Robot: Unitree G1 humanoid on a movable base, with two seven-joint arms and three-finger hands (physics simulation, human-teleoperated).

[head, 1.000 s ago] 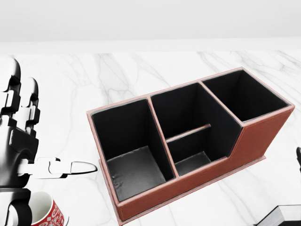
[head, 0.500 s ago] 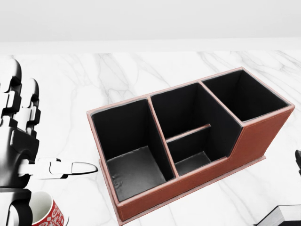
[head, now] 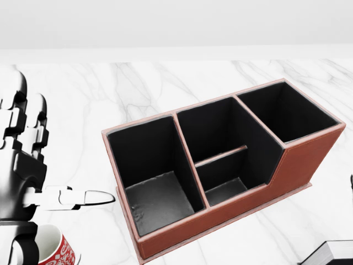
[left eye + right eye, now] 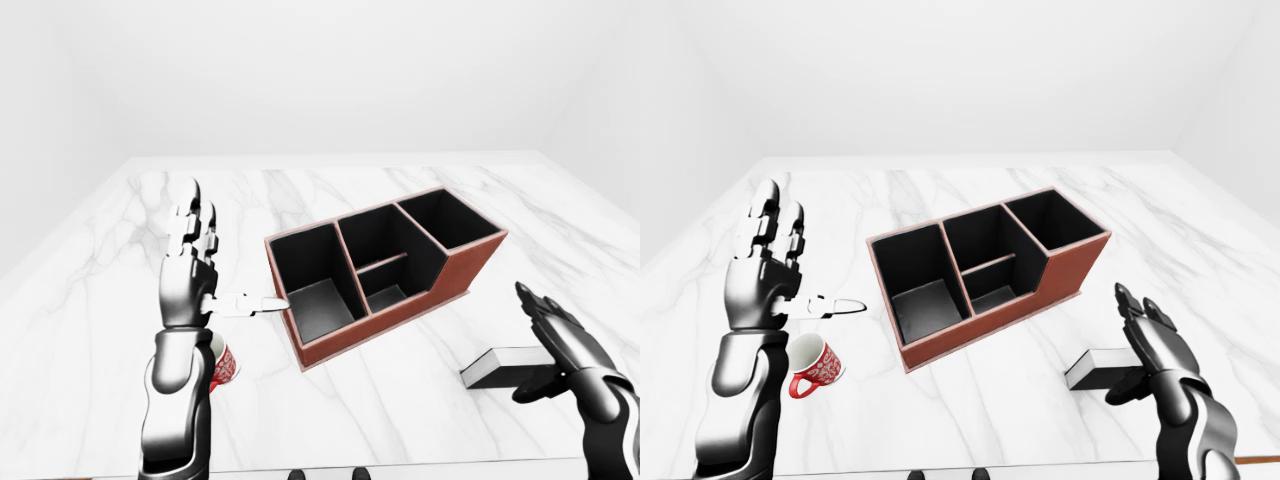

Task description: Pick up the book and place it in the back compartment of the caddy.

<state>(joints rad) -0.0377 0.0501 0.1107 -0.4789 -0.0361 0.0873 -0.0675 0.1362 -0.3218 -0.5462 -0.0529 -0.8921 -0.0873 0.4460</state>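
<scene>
I see my right robot hand (image 4: 1155, 345) spread open just above the book (image 4: 1098, 368); left robot hand (image 4: 190, 265) open beside the caddy (image 4: 385, 270) on the table (image 4: 90, 300).

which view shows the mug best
The right-eye view: the red and white mug lies whole on the marble, handle visible, below the left robot hand. In the left-eye view the forearm hides most of it; the head view crops it at the bottom-left corner.

mug (image 4: 817, 365): red-white patterned, upright, handle toward view's left | table (image 4: 940, 190): white marble
</scene>
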